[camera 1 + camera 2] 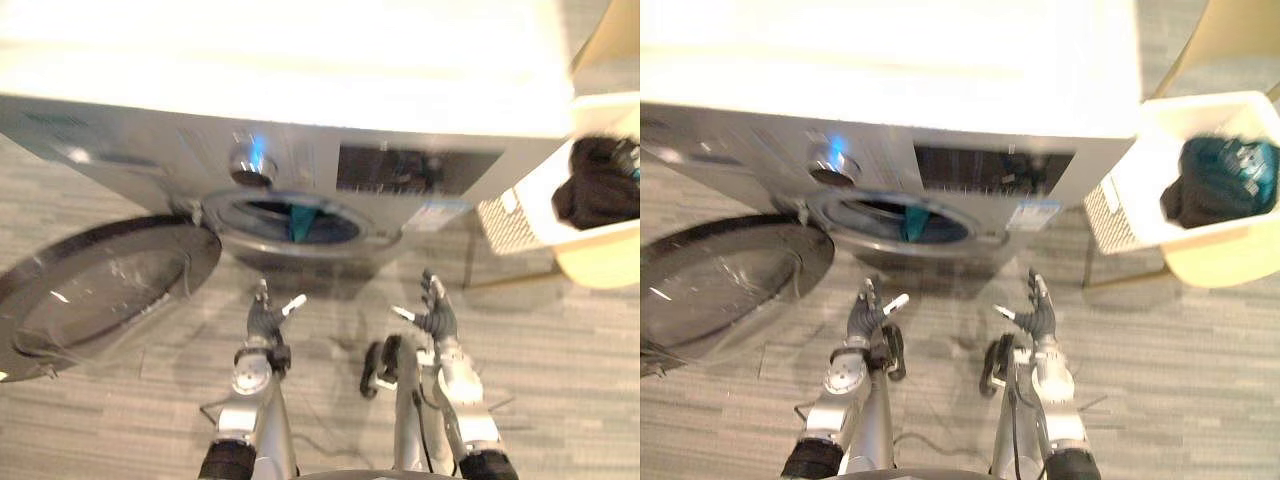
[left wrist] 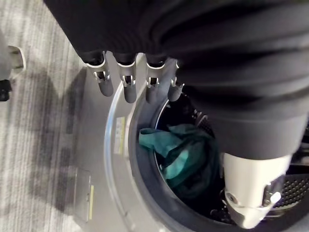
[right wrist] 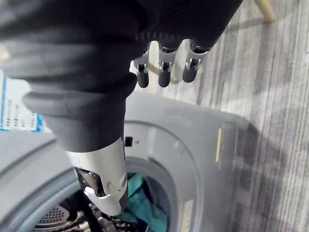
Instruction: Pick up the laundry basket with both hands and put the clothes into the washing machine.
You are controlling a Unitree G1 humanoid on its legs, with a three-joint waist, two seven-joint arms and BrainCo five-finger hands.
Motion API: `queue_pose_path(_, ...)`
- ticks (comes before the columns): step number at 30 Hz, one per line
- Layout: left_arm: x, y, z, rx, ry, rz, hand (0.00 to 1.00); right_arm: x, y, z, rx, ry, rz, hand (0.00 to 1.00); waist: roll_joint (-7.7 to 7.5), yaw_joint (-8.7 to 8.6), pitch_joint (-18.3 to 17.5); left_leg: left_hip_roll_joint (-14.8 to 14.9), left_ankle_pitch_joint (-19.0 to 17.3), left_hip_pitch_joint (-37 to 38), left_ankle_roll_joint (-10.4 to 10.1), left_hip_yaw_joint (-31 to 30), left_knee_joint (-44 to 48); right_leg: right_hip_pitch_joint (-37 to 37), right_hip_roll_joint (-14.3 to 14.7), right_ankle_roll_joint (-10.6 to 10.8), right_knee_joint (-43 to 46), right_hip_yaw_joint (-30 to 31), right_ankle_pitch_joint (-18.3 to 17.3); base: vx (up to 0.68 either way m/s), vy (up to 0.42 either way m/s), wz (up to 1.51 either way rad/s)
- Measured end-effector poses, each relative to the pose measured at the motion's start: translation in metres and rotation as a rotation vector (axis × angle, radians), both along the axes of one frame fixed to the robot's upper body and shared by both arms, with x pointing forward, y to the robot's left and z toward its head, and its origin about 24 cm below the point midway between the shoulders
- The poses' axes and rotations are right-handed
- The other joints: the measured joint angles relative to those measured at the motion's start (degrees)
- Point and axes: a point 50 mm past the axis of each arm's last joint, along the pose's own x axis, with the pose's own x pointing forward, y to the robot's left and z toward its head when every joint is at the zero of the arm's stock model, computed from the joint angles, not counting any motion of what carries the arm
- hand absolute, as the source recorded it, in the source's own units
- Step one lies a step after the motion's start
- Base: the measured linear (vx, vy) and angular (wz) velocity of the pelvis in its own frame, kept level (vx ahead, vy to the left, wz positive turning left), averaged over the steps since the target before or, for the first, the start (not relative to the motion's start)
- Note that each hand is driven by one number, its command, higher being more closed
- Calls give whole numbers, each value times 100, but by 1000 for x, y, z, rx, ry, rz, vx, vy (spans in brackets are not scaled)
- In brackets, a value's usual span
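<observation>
Left hand (image 1: 265, 320) and right hand (image 1: 438, 320) hover empty at lower centre, fingers loosely spread. At upper right, the white mesh-sided laundry basket (image 1: 1107, 215) holds dark and teal clothes (image 1: 1220, 182). A teal garment (image 1: 300, 222) lies inside the washing machine (image 1: 400, 165), whose door (image 1: 100, 290) is open at the left.

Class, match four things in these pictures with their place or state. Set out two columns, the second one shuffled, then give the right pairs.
Column one
1. round glass washer door
2. teal cloth
3. white perforated plastic laundry basket
4. left hand and right hand

Column two
A. open and empty, in front of the silver-grey washing machine
B. swung open to the robot's left
C. on the machine's right side, with dark clothes in it
D. inside the drum

Pairs: 1-B, 2-D, 3-C, 4-A
</observation>
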Motion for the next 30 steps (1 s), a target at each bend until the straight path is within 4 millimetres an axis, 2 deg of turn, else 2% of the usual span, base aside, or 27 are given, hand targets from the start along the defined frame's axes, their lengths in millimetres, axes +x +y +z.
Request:
queue_pose_path(3, -24, 10, -26, 35, 135, 2, 0, -23, -4, -30, 11, 154, -17, 0, 5, -42, -405, -136, 477, 1014, -16, 301, -1368, 822, 111, 84, -1204, -30, 431, 163, 14, -9)
queue_pose_path(5, -39, 15, -45, 56, 250, -6, 0, -38, -12, -53, -2, 284, -26, 0, 138, -52, -625, -254, 956, 1654, -22, 469, -2459, 1328, 294, 135, -2243, -13, 913, 163, 32, -19)
queue_pose_path(7, -47, 22, -52, 70, 294, 8, 0, -46, -20, -62, -11, 344, -45, 0, 248, -55, -697, -328, 1292, 2114, -12, 607, -3242, 1726, 426, 166, -3016, -12, 1270, 179, 72, -20)
queue_pose_path(9, -52, 31, -55, 110, 321, -2, 0, -55, -27, -69, -15, 393, -64, 0, 277, -84, -720, -387, 1487, 2490, -8, 696, -3711, 2088, 502, 198, -3526, 9, 1517, 124, 54, -15)
queue_pose_path(13, -54, 37, -57, 146, 338, -19, 0, -55, -34, -70, -18, 408, -82, 0, 256, -81, -745, -462, 1492, 2762, -7, 745, -3865, 2409, 572, 264, -3994, 144, 1753, 71, 50, -23)
queue_pose_path(15, -56, 37, -58, 150, 347, -26, 0, -50, -37, -70, -24, 410, -76, 0, 267, -88, -820, -563, 1495, 2928, -2, 757, -4022, 2545, 571, 318, -4465, 394, 2065, 39, 71, -48)
queue_pose_path(18, -56, 37, -58, 160, 349, -37, 0, -54, -36, -74, -13, 432, -82, 0, 253, -109, -836, -620, 1496, 3020, -1, 784, -4037, 2623, 558, 338, -4791, 646, 2339, -21, 57, -48)
queue_pose_path(22, -61, 34, -63, 160, 382, -53, 0, -55, -36, -77, 14, 454, -114, 0, 226, -189, -851, -671, 1453, 3291, 26, 1255, -4042, 2402, 580, 378, -4966, 1534, 2662, -85, 19, -115)
queue_pose_path(23, -61, 30, -63, 152, 383, -54, 0, -50, -37, -74, 9, 441, -110, 0, 239, -188, -831, -655, 1249, 3383, 48, 1420, -3968, 2228, 680, 406, -4996, 2019, 2807, -122, -8, -188)
queue_pose_path(24, -61, 28, -64, 146, 383, -54, 0, -46, -36, -73, 8, 430, -106, 0, 242, -195, -818, -641, 1065, 3409, 75, 1478, -3916, 2144, 739, 412, -5058, 2218, 2862, -136, -18, -208)
queue_pose_path(25, -59, 25, -63, 137, 377, -57, 0, -41, -34, -71, 8, 417, -100, 0, 218, -202, -769, -626, 787, 3497, 66, 1766, -3901, 2031, 741, 289, -5194, 2229, 2850, -151, 16, -224)
queue_pose_path(26, -54, 16, -62, 123, 366, -74, 0, -35, -37, -67, -4, 398, -107, 0, 396, -203, -746, -501, 711, 3584, 119, 2298, -3958, 1966, 685, -340, -5300, 1333, 2621, -186, 38, -227)
queue_pose_path(27, -52, 12, -62, 120, 360, -84, 0, -33, -37, -66, -3, 393, -111, 0, 440, -197, -719, -387, 672, 3629, 62, 2545, -3922, 1867, 667, -358, -5169, 815, 2662, -115, 27, -244)
queue_pose_path(28, -48, 16, -60, 136, 351, -94, 0, -32, -32, -67, 11, 390, -107, 0, 414, -195, -708, -295, 585, 3757, -21, 3051, -3804, 1682, 619, -573, -4743, -228, 2517, 13, -5, -257)
queue_pose_path(29, -43, 17, -58, 145, 341, -99, 0, -29, -30, -66, 15, 383, -106, 0, 323, -201, -683, -298, 487, 3938, -125, 3530, -3692, 1628, 502, -951, -4656, -1174, 2383, 90, -26, -278)
queue_pose_path(30, -41, 18, -57, 147, 335, -100, 0, -28, -30, -65, 14, 378, -105, 0, 363, -201, -691, -275, 528, 4011, -124, 3787, -3680, 1605, 459, -1118, -4578, -1714, 2274, 115, -23, -249)
